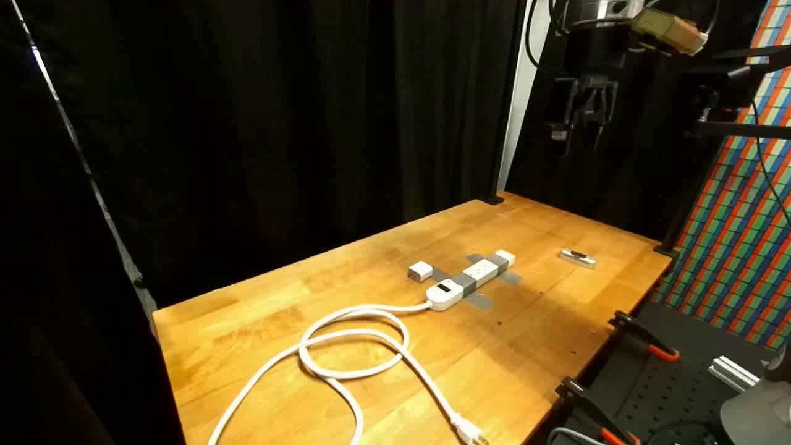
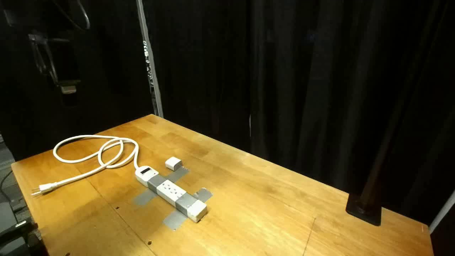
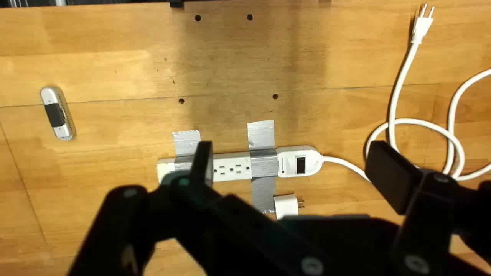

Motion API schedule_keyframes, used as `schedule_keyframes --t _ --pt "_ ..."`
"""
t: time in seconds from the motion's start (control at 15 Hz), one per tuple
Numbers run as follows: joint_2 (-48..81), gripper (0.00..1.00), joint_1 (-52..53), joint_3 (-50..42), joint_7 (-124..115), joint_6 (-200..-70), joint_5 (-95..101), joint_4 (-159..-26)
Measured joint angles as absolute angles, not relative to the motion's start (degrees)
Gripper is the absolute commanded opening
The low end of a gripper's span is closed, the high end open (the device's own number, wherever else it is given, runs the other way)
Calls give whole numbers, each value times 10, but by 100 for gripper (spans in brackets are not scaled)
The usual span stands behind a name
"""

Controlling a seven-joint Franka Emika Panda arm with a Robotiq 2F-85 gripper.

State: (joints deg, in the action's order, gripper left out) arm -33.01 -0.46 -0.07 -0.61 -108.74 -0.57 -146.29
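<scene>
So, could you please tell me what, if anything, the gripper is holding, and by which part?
Nothing is held: the gripper hangs open above the table, where the white power strip and the white plug adapter lie.

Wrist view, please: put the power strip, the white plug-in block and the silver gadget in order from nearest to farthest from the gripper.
As seen there, from the open gripper:
1. Power strip: seen through the gap between the jaws.
2. White plug-in block: just below the strip, partly hidden by the gripper.
3. Silver gadget: well off toward the left edge.
</scene>
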Motion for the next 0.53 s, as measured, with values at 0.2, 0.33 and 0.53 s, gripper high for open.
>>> schedule_keyframes --t 0.2,0.33,0.53 --pt "-331 100 -5 -1 -6 -1088 -6 -1460" --pt "-331 100 -5 -1 -6 -1088 -6 -1460" --pt "-331 100 -5 -1 -6 -1088 -6 -1460"
